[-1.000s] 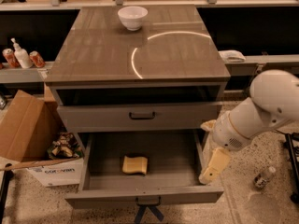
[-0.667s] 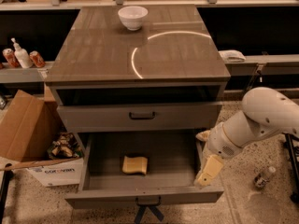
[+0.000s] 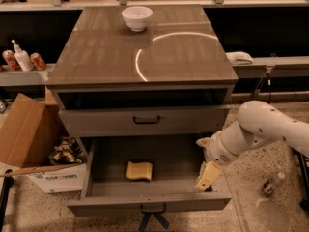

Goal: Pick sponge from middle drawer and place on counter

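Arm closes in: the gripper (image 3: pixel 207 177) has slid nearer the sponge (image 3: pixel 139 170) than a second ago and dropped a little lower, with the white arm (image 3: pixel 263 127) swinging in and down behind it. The sponge itself has not moved. It lies flat on the floor of the open middle drawer (image 3: pixel 108 154), toward the front. The gripper now hangs pointing downward to the right of the sponge as the camera sees it. It is well apart from the sponge, at the drawer's right front corner. Whether the gripper stands open or closed cannot be told from this angle; it has hold of nothing. Beyond the sponge rises the upper drawer front (image 3: pixel 183 121). Above that, the glossy desk (image 3: pixel 96 57) carries a white bowl (image 3: pixel 137 17) near its far edge. A cardboard box (image 3: pixel 21 132) sits on the floor left of the sponge.
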Controlling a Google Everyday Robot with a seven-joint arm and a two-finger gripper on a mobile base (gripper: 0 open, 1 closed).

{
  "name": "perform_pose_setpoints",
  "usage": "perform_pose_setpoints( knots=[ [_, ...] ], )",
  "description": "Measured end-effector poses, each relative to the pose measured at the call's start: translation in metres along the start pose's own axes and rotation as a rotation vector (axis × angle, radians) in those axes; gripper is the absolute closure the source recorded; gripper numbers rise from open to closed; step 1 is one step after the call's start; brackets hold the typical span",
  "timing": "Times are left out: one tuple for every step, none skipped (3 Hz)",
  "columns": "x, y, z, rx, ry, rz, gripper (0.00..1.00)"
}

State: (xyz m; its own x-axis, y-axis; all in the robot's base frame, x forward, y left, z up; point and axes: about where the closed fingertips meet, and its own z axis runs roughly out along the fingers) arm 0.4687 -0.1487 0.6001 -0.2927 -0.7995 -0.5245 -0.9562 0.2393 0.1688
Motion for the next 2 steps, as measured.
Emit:
perform_pose_setpoints(
  knots=[
    [0.0,0.0,0.0,0.0,0.0,0.0,0.0],
    [0.001,-0.007,0.016,-0.022,-0.008,-0.006,0.0]
  ],
)
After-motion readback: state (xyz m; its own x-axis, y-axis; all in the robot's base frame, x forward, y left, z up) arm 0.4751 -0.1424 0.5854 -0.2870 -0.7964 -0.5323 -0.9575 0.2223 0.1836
